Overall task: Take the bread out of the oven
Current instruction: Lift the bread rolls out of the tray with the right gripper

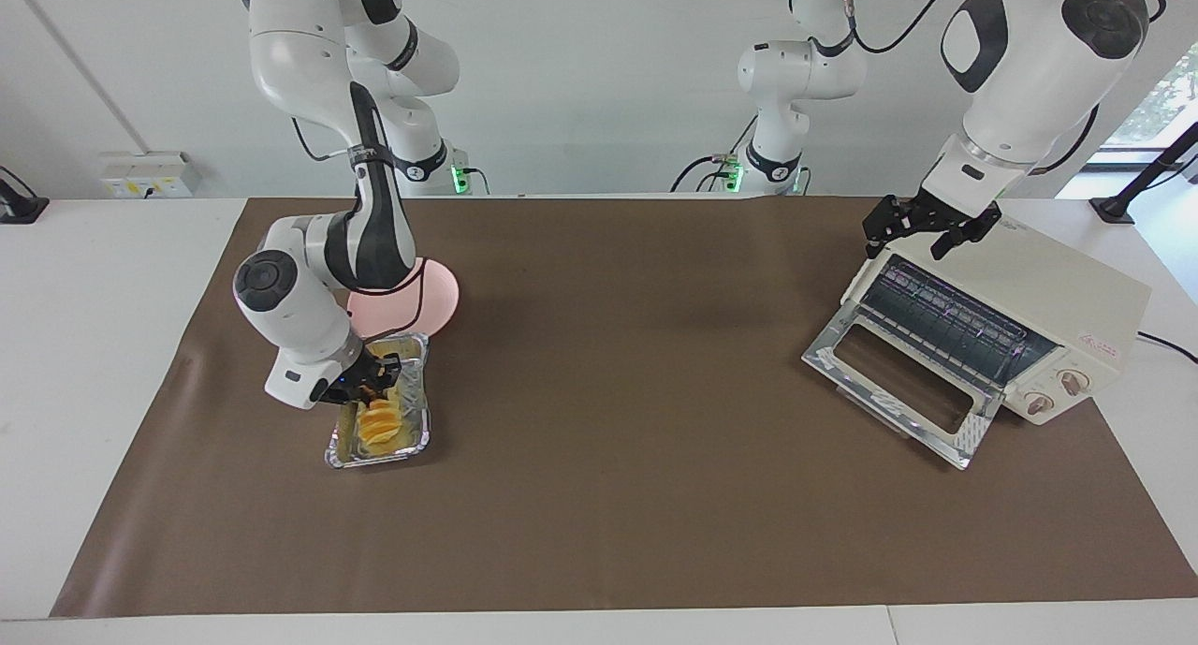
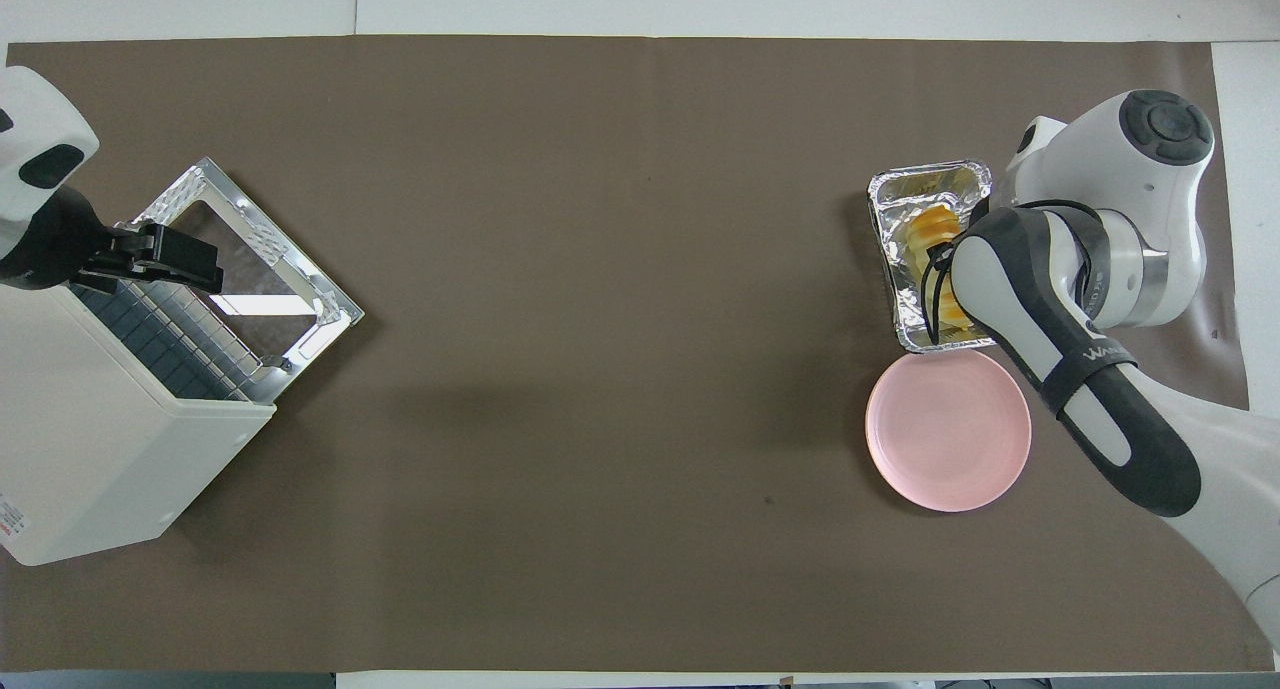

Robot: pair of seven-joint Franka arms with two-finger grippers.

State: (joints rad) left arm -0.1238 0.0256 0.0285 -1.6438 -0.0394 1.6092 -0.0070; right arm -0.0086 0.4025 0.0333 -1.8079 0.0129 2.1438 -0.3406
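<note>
Brown mat, right gripper (image 1: 372, 388) clamped on bread (image 1: 379, 425) in foil tray (image 1: 423, 430), left gripper (image 1: 921, 226) spread over oven (image 1: 1058, 299)

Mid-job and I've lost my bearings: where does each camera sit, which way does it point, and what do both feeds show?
Facing view: high across the table, looking at the robots; both arms show, partly cut off by the top edge, bases at top.
Overhead view: high above the robots' end, looking steeply down and forward; only forearms and wrists show.
Shared: the open oven with the left tool over it, the right tool down in the foil tray at the bread, and the pink plate. Sides are mirrored between them.
</note>
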